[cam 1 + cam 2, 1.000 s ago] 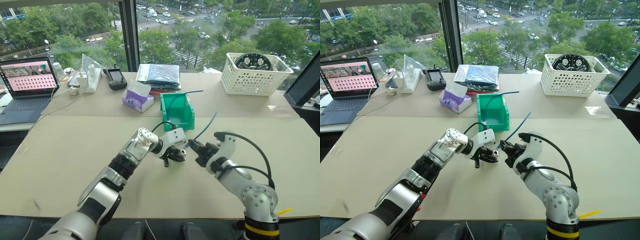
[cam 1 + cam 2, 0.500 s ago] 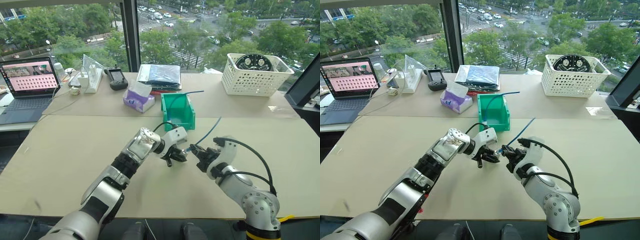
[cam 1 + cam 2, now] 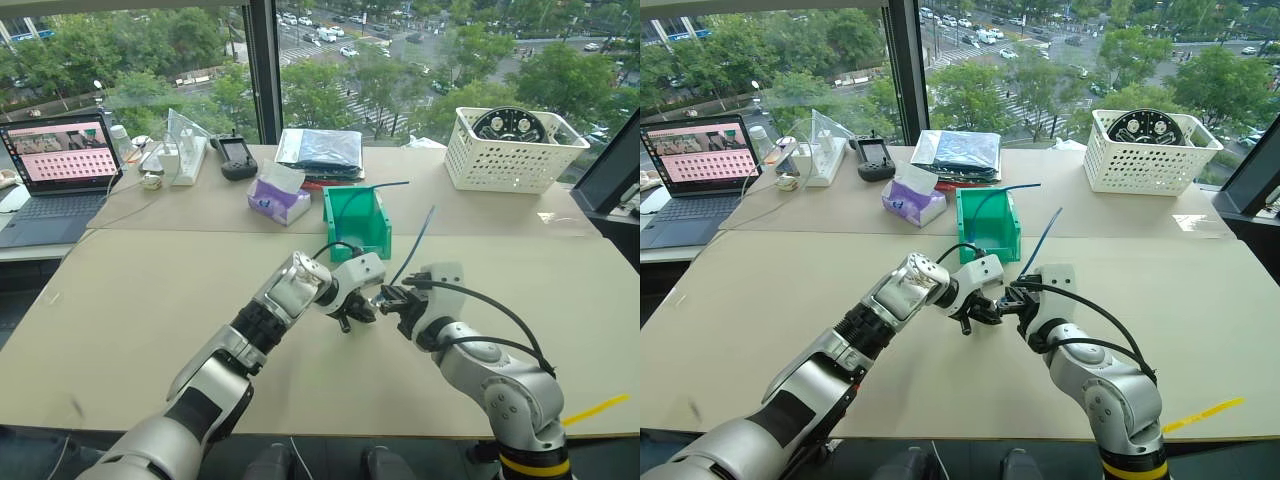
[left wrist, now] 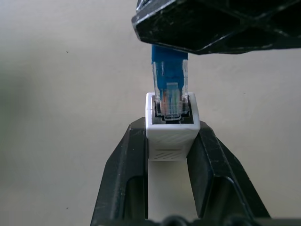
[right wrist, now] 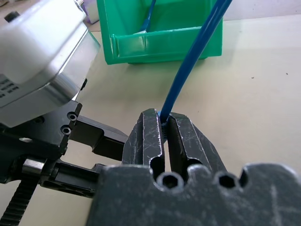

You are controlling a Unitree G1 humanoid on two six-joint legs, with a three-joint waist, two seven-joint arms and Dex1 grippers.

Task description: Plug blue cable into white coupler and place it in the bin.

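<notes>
- Left eye view: left claw (image 3: 366, 306) and right claw (image 3: 392, 301) meet tip to tip over the tan desk (image 3: 150, 290), just at 6 o'clock of the green bin (image 3: 356, 221). Blue cable (image 3: 414, 246) rises from the right claw toward 1 o'clock, free end in the air. Bin stands on the desk with a second blue cord (image 3: 372, 186) arching out of it. Purple tissue pack (image 3: 277, 198) at 9 o'clock of the bin, white lattice basket (image 3: 510, 150) far at 2 o'clock, laptop (image 3: 55, 170) at the far 9 o'clock edge.
- Right eye view: same layout; the claws touch near the middle of the desk, cable (image 3: 1041, 240) slanting up past the bin (image 3: 989, 222) at its 4 o'clock side.
- Left wrist view: left claw (image 4: 170, 155) clamped on the white coupler (image 4: 170, 134), one black finger (image 4: 123, 179) on each side, socket facing away from the wrist. Clear plug of the blue cable (image 4: 170, 89) sits in the socket mouth; can't tell if fully seated. Right claw's black fingers (image 4: 216, 26) at 12 o'clock, on the cable just behind the plug.
- Right wrist view: right claw (image 5: 164, 127) pressed together on the blue cable (image 5: 188, 61), which runs off toward 1 o'clock. Bin (image 5: 160, 33) at 12 o'clock, left claw's housing (image 5: 42, 56) at 10 o'clock.
</notes>
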